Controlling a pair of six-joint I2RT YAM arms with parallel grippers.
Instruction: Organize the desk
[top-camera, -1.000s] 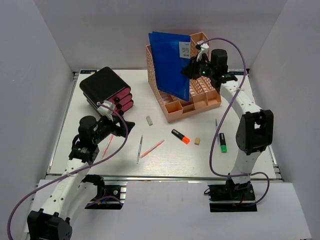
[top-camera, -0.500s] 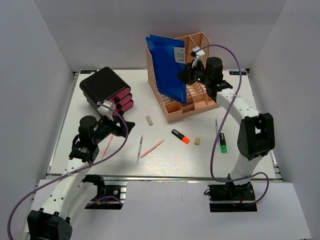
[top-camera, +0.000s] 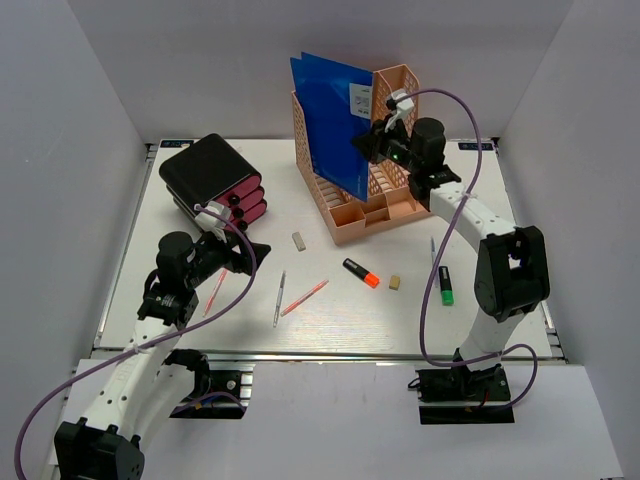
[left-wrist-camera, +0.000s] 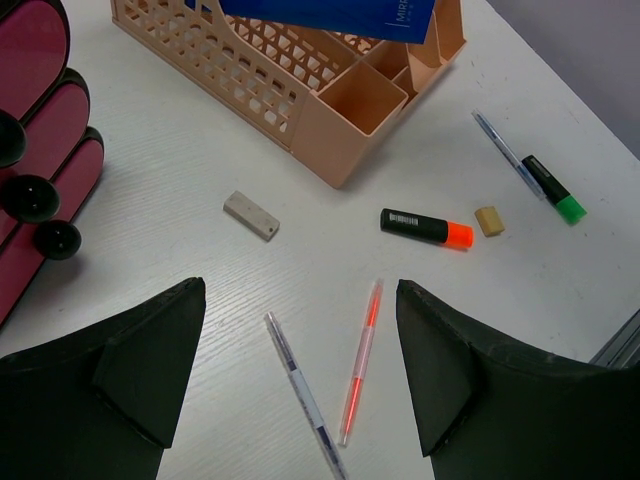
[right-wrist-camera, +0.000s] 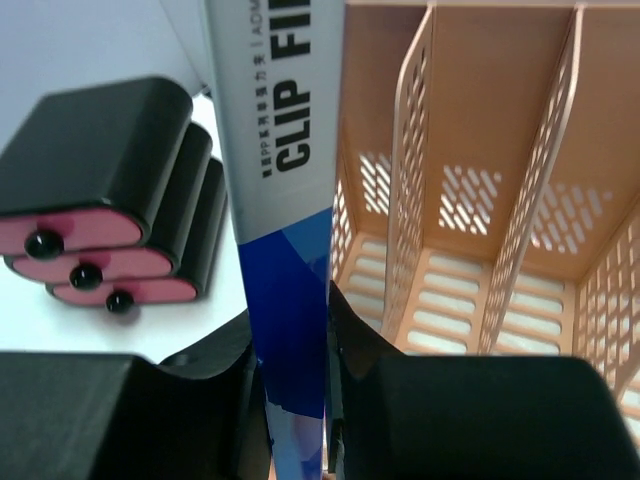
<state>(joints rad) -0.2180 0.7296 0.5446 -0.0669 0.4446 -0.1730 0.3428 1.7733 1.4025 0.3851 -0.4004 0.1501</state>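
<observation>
One second on, tips the blue clip file (top-camera: 335, 125) steeper and higher over the peach rack (top-camera: 375, 218) with the right gripper (right-wrist-camera: 295, 400) pinched on its edge, keeps the left gripper (left-wrist-camera: 298, 320) spread wide over pens (left-wrist-camera: 300, 400) on the desk (top-camera: 350, 322), filing close but unfinished.

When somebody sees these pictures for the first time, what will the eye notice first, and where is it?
First comes the big blue clip file, pinched by the right gripper and standing over the peach mesh rack at the far middle of the desk. Next comes the black drawer unit with pink fronts, at the far left. Loose pens, highlighters and erasers lie scattered in front, near the open left gripper.
</observation>
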